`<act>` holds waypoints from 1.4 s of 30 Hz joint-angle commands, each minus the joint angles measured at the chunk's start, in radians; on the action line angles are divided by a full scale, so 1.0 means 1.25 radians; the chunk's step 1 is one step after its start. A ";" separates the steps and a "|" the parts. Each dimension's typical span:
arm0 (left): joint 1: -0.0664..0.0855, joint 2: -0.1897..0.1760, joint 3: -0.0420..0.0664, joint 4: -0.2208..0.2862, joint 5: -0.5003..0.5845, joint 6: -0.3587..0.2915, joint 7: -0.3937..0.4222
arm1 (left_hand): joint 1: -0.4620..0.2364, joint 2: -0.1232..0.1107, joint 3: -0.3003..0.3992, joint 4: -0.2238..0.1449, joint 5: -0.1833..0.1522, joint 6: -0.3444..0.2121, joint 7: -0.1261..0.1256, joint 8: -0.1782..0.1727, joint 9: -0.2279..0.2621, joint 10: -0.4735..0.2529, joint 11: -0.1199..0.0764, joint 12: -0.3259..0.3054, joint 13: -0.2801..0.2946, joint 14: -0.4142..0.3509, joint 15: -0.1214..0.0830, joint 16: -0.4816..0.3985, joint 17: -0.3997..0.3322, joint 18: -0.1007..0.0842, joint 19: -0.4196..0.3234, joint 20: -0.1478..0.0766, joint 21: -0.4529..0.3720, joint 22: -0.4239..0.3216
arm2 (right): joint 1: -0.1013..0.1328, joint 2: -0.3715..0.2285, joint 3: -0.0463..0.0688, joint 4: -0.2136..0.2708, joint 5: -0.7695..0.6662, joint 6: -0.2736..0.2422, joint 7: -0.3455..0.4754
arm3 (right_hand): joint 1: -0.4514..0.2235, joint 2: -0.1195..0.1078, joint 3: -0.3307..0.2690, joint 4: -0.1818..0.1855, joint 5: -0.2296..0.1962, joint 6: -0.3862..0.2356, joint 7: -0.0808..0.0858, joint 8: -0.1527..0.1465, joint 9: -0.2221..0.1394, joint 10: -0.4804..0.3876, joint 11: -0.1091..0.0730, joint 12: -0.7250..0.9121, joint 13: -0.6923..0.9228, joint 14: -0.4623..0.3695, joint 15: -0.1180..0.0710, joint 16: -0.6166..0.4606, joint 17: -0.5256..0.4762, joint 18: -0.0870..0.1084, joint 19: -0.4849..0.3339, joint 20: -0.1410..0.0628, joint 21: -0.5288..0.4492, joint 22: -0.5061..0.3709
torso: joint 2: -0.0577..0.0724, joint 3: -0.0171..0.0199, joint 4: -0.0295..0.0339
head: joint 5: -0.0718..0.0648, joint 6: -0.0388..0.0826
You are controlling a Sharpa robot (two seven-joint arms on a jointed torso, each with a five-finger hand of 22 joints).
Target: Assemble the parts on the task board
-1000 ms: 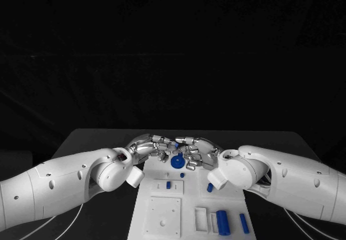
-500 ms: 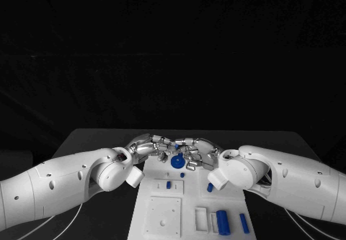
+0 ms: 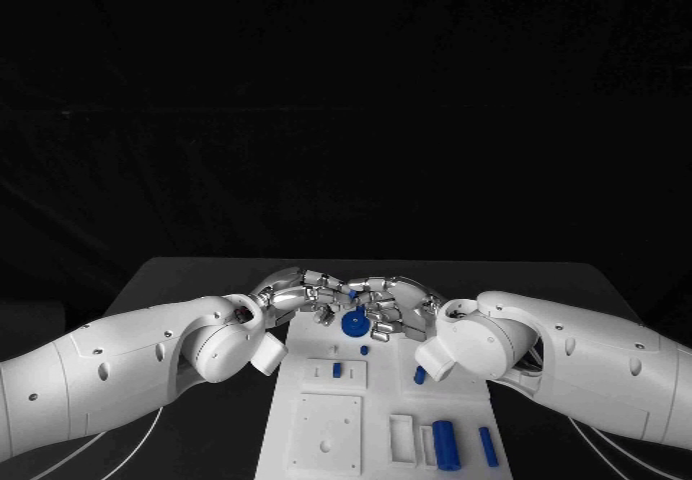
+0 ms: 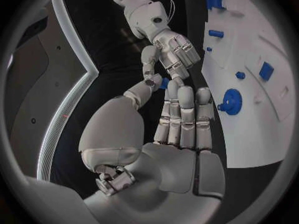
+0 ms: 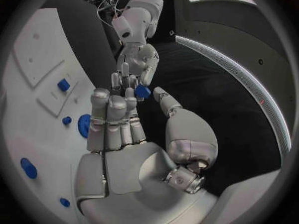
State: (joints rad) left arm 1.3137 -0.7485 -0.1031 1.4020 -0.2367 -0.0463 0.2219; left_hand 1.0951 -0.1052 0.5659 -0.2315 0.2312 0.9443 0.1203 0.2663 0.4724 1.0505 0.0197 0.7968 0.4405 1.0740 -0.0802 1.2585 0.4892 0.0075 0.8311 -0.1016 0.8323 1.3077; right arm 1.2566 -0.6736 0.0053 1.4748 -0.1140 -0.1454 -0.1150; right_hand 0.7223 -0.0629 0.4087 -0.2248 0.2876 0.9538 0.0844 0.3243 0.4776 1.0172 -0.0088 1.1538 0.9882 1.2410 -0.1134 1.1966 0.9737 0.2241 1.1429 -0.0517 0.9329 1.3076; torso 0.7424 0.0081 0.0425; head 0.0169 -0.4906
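Note:
My two hands meet fingertip to fingertip above the far end of the white task board (image 3: 325,420). A small blue part (image 3: 351,295) sits between them. In the left wrist view the left hand (image 4: 181,119) pinches this blue part (image 4: 162,82) between thumb and a finger, and the right hand (image 4: 171,47) touches it from the other side. In the right wrist view the right hand (image 5: 115,119) has its thumb and a fingertip at the blue part (image 5: 142,91), with the left hand (image 5: 138,57) on it too. A blue gear (image 3: 353,321) stands on the board just below the hands.
Nearer on the board are a small blue peg (image 3: 364,350), a short blue piece (image 3: 338,369) in a recess and another blue piece (image 3: 420,375) by the right edge. A thick blue cylinder (image 3: 446,445) and a thinner blue rod (image 3: 488,447) lie at the near right.
The fingertips of both hands have stayed nearly still around the small blue part. The arms and the parts on the board have stayed put.

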 commanded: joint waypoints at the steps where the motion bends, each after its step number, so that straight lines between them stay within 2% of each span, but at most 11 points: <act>1: 0.000 0.002 0.001 0.002 -0.019 0.007 0.012 | 0.001 0.005 0.000 -0.005 -0.004 -0.001 0.007 0.002 0.001 -0.002 0.001 0.004 -0.001 -0.002 -0.005 0.002 0.000 0.002 0.004 -0.065 -0.002 0.008 | 0.000 0.001 0.000 0.002 -0.003 0.015 0.018 | 0.008 0.001 0.006 -0.003 0.004 0.022 0.014 0.000 0.002 0.004 -0.001 0.004 -0.001 0.004 -0.004 0.004 0.000 0.030 0.007 0.002 0.006 0.015 | 0.000 0.0000 0.0002 | 0.000 0.000; 10: 0.000 0.003 0.001 0.003 -0.026 0.006 0.012 | 0.001 0.005 0.000 -0.007 -0.005 -0.001 0.007 0.002 0.001 -0.002 0.001 0.005 -0.001 -0.002 -0.005 0.002 0.000 0.002 0.004 -0.065 -0.002 0.008 | 0.000 0.001 0.000 0.001 -0.002 0.017 0.020 | 0.019 0.007 0.029 -0.012 -0.008 0.025 0.013 -0.001 0.005 0.006 -0.001 0.005 -0.002 0.005 -0.004 0.005 0.000 0.030 0.009 0.004 0.007 0.015 | 0.000 0.0000 -0.0003 | 0.000 -0.001; 23: 0.000 0.002 0.001 -0.003 -0.034 0.002 0.012 | 0.003 0.006 0.001 -0.010 -0.006 -0.001 0.007 0.002 0.001 -0.002 0.001 0.005 -0.001 -0.002 -0.005 0.003 0.000 0.002 0.004 -0.065 -0.002 0.009 | 0.000 0.000 0.000 0.002 -0.003 0.016 0.030 | 0.082 0.015 0.108 -0.033 -0.034 0.042 0.009 0.004 0.015 0.013 -0.005 0.008 -0.004 0.010 -0.007 0.007 0.001 0.030 0.018 0.007 0.014 0.015 | 0.000 0.0001 0.0000 | 0.000 -0.001; 31: 0.000 0.002 0.001 -0.008 -0.037 0.005 0.011 | 0.004 0.008 0.002 -0.011 -0.006 -0.001 0.007 0.002 0.001 -0.002 0.001 0.006 -0.002 -0.002 -0.005 0.003 0.000 0.002 0.004 -0.065 -0.002 0.009 | 0.000 0.000 0.000 0.003 -0.001 0.017 0.042 | 0.082 0.006 0.110 -0.036 -0.053 0.046 0.009 0.005 0.018 0.015 -0.006 0.008 -0.004 0.011 -0.008 0.008 0.002 0.030 0.019 0.009 0.016 0.016 | 0.000 0.0002 0.0002 | 0.000 -0.001; 42: 0.000 0.004 0.001 -0.003 -0.048 0.006 0.011 | 0.006 0.006 0.002 -0.014 -0.007 -0.002 0.007 0.001 0.000 -0.004 0.001 0.006 -0.002 -0.003 -0.005 0.003 0.000 0.002 0.004 -0.065 -0.002 0.009 | 0.000 0.000 0.000 0.003 0.000 0.008 0.047 | 0.082 0.016 0.116 -0.033 -0.058 0.052 0.006 0.007 0.021 0.016 -0.008 0.009 -0.004 0.011 -0.010 0.010 0.003 0.030 0.020 0.009 0.018 0.016 | 0.000 0.0000 -0.0002 | 0.000 -0.001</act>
State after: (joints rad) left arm 1.3149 -0.7465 -0.1014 1.3951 -0.2814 -0.0453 0.2331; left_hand 1.1016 -0.1013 0.5682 -0.2449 0.2272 0.9427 0.1235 0.2672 0.4744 1.0505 0.0196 0.8008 0.4387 1.0718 -0.0820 1.2585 0.4893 0.0076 0.8311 -0.1016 0.8324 1.3074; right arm 1.2554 -0.6761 0.0038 1.4732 -0.1132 -0.1507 -0.0865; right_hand 0.8246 -0.0474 0.5496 -0.2665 0.2207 0.9825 0.0632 0.3280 0.5016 1.0332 -0.0143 1.1580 0.9840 1.2544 -0.1192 1.2036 0.9767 0.2252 1.1614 -0.0413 0.9486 1.3074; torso 0.7423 0.0082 0.0424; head 0.0163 -0.4921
